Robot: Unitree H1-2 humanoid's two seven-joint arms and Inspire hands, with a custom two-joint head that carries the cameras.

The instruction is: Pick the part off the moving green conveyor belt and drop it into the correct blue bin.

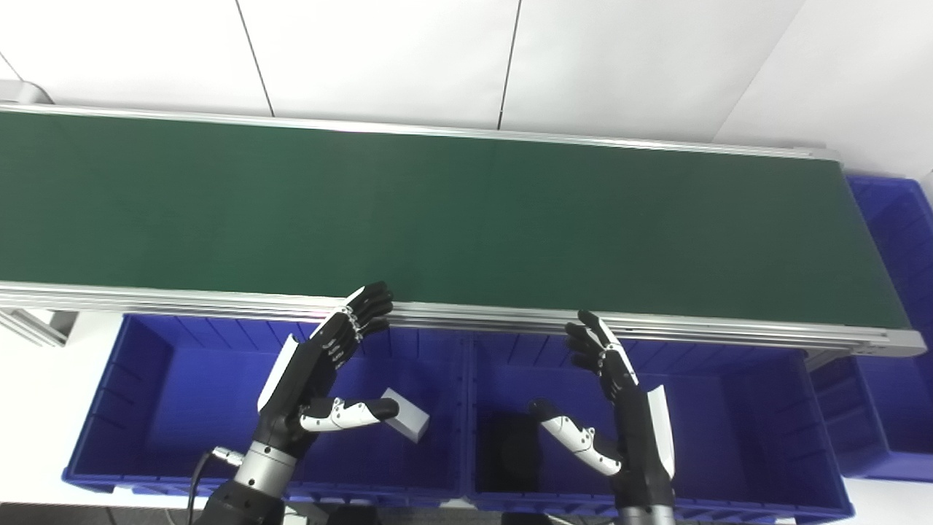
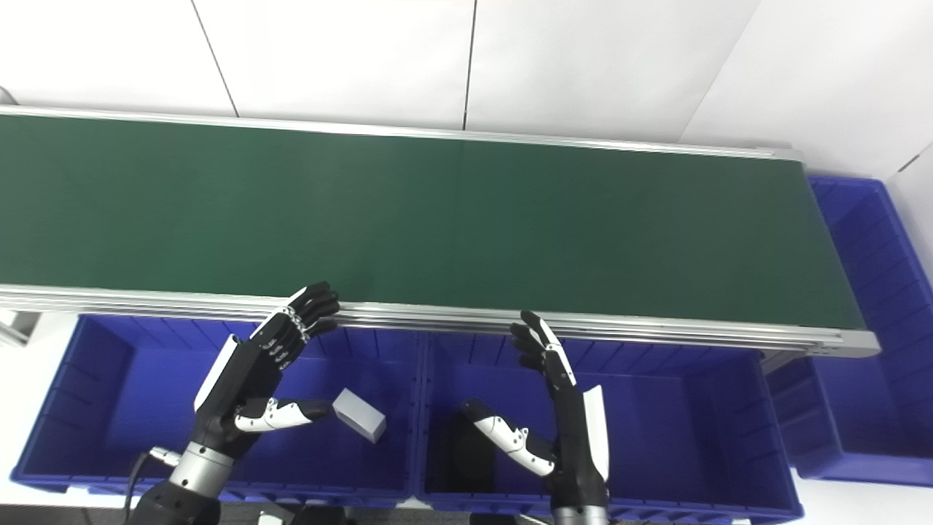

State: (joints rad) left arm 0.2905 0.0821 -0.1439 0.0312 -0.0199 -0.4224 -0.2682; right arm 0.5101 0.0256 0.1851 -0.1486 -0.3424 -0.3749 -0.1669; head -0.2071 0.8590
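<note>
Green conveyor belt runs across most of the middle band of the frame, from the left edge to short of the right, framed by a silver rail along its near side. No part shows on the belt surface.

Lower left: a blue bin sits just below the rail. The left hand hovers over its right half, arm entering from the bottom edge. Fingers are stretched out and spread, tips reaching up toward the rail; thumb juts sideways to the right. It holds nothing. Just right of the thumb tip lies a small white block, the part, tilted on the bin floor near the bin's right wall. Whether the thumb touches the block cannot be told; it looks just apart.

Lower centre-right: a second blue bin stands side by side with the first, walls touching. A dark round object lies in its left portion; too dim to identify. The right hand hangs over this bin, fingers extended upward and apart, thumb angled out to the left over the dark object. Nothing in its grasp.

Far right: a third blue bin stands beyond the belt's end, partly cut by the frame edge.

White wall panels fill the top.
</note>
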